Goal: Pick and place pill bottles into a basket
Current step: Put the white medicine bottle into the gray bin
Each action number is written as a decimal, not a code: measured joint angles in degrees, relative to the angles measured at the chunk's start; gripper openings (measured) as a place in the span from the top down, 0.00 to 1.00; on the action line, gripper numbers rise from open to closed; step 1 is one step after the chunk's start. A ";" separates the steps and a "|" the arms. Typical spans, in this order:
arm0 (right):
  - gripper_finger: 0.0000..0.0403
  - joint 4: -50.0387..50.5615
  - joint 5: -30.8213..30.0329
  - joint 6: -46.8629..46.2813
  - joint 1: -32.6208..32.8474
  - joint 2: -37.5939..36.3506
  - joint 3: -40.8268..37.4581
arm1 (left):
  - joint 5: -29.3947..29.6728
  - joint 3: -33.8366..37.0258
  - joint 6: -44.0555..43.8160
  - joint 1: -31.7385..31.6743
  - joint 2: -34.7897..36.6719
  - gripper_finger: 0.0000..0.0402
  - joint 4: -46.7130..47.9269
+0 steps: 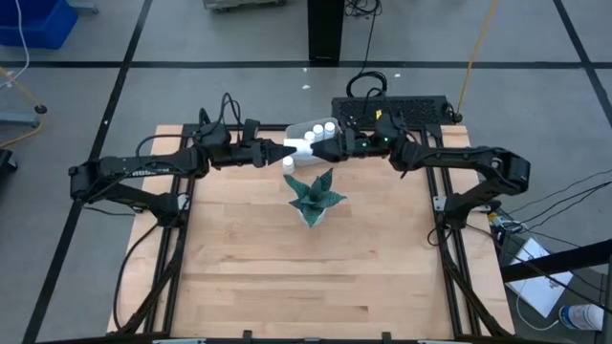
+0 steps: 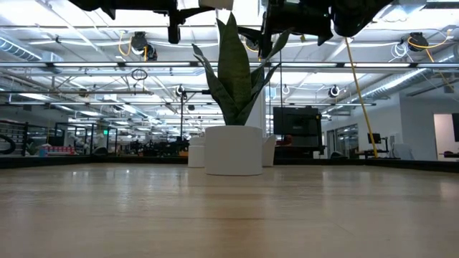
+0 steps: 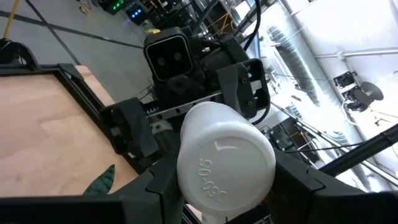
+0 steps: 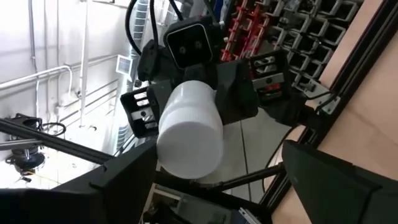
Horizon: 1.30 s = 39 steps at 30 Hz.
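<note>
both arms reach in from either side and meet tip to tip over the far middle of the wooden table (image 1: 287,258), raised above it. left pincer (image 1: 290,150) clamps a white pill bottle (image 3: 225,163) between its dark fingers (image 3: 158,180); in the left wrist view the bottle's flat bottom, with raised marks moulded in, faces the camera and its other end points at the right arm's wrist camera. right pincer (image 1: 314,151) is spread wide on either side of the same bottle (image 4: 189,127); in the right wrist view its two fingers (image 4: 326,180) stand well out from the white cylinder, not touching it as far as can be seen. the basket (image 1: 308,128) sits at the far table edge, just behind the two pincer tips, with three white caps showing inside it (image 1: 323,127). one more bottle (image 1: 288,164) stands upright on the table just below the pincer tips, near the plant. green spiky plant (image 1: 315,197) in a white pot (image 2: 233,150) stands at mid table, nearer than the arms. low view shows the plant, its pot and dark arm parts along the top edge.
</note>
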State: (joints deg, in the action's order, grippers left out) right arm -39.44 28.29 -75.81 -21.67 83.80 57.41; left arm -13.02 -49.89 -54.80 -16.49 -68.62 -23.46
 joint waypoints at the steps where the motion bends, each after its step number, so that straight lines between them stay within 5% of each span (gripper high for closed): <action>1: 0.16 -0.23 -0.24 0.02 0.00 0.30 0.21 | 0.00 0.00 0.02 0.00 0.00 0.56 0.02; 18: 0.27 -2.35 -1.05 0.02 -0.76 0.71 0.31 | -0.46 0.02 -0.01 0.00 0.07 0.55 1.26; 39: 0.29 -2.16 -2.13 0.42 0.42 0.69 0.35 | 2.55 0.04 0.02 0.00 0.07 0.57 2.69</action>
State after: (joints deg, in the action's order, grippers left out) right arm -41.60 26.16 -75.40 -21.26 84.49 57.76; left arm -10.47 -49.84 -54.78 -16.49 -68.55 -20.77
